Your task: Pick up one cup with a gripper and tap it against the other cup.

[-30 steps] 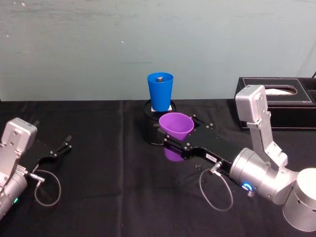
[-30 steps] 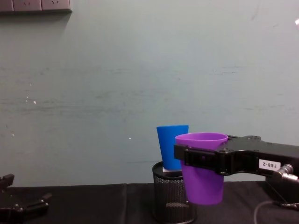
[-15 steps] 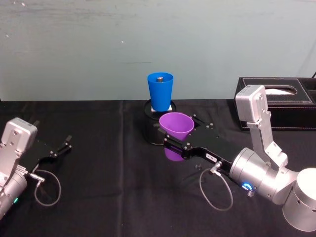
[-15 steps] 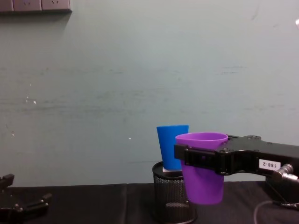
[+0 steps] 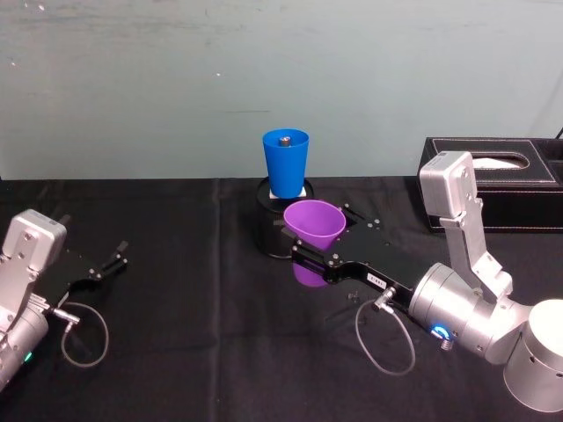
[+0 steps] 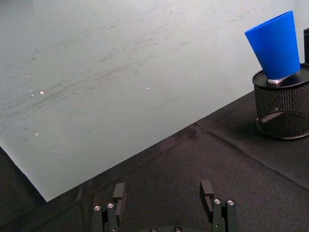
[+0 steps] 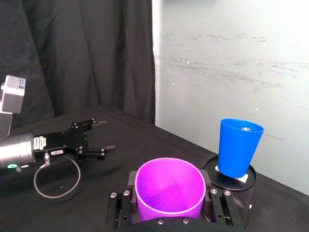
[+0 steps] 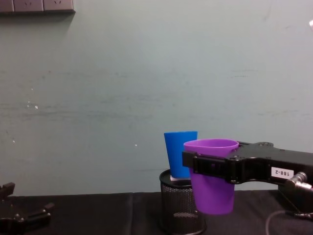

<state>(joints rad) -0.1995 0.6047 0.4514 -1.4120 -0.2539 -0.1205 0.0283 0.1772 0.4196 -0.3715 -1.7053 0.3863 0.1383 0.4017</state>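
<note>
- Purple cup (image 5: 314,221): smooth tapered plastic, upright, clamped in the right gripper (image 5: 319,236).
- Blue cup (image 5: 286,161): same form, small dark object (image 5: 284,139) inside, atop the wire-mesh pen holder (image 5: 268,230), at the purple cup's 11 o'clock.
- Left gripper (image 5: 114,257): jaws apart, holding nothing, at 9 o'clock.

Lit softly and evenly, probably from overhead. Falls bright and flat on the pale wall (image 5: 132,88), then sinks into the black tablecloth (image 5: 193,334) with barely a readable shadow. Glints off the silver right arm (image 5: 466,308) beside its glowing blue ring (image 5: 437,332). Brightens the purple cup (image 7: 169,186) inside; leaves the dark curtain (image 7: 87,53) dim.
</note>
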